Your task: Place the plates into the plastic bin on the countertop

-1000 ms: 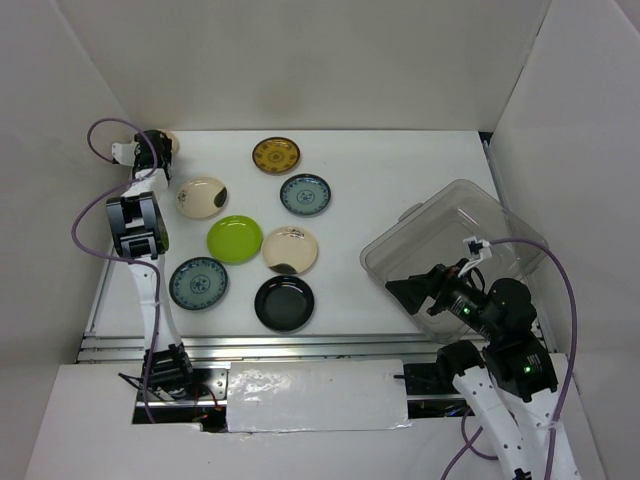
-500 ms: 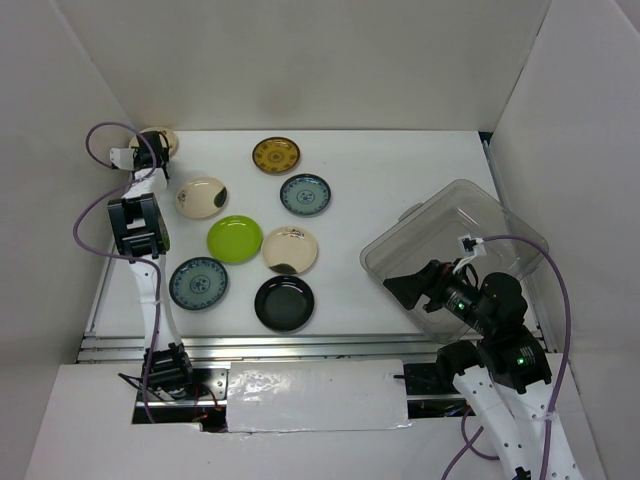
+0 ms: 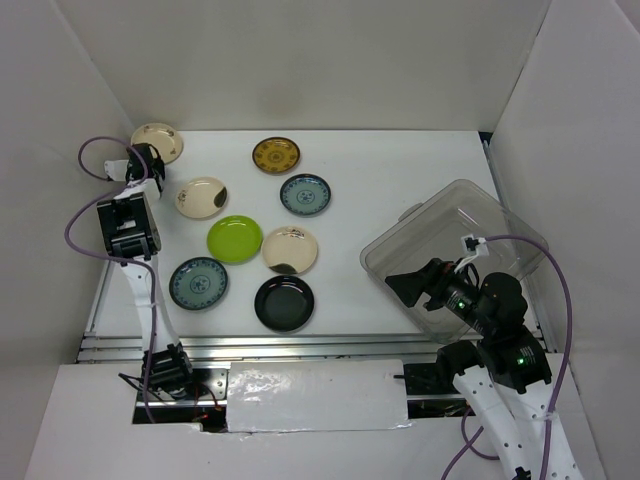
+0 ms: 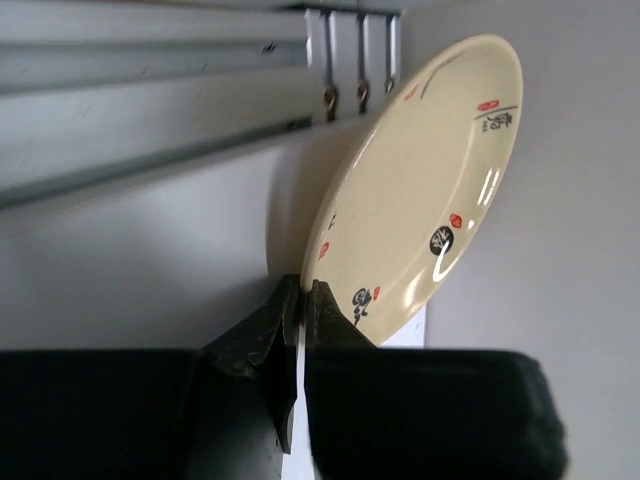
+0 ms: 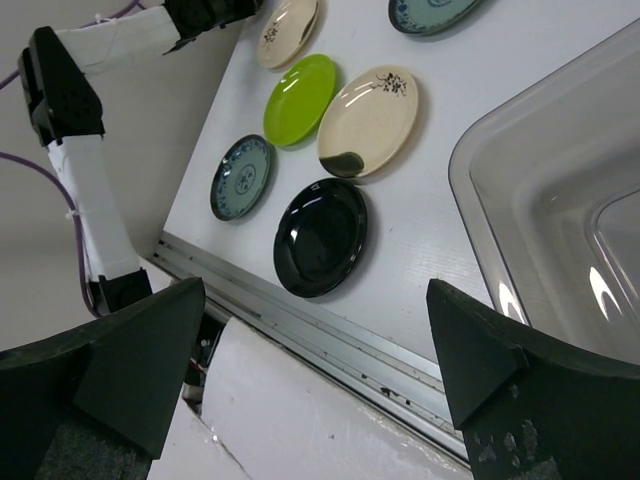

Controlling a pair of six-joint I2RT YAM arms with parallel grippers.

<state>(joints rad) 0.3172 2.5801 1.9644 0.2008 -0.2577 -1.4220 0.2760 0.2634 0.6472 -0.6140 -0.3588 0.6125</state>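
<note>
Plates (image 3: 234, 239) dotted the white countertop (image 3: 400, 170) between white walls (image 3: 300, 60). At its far-left corner the left gripper (image 4: 303, 292) pinched the rim of a cream plate (image 4: 420, 190). The right gripper (image 3: 403, 290) gaped empty over the bin (image 3: 470, 205) by the right edge.

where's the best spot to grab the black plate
Pinch the black plate by its right rim, coming down from above, one jaw inside, one outside. It lies flat; that side faces bare countertop, while the brown-patched cream plate crowds its far edge.
</note>
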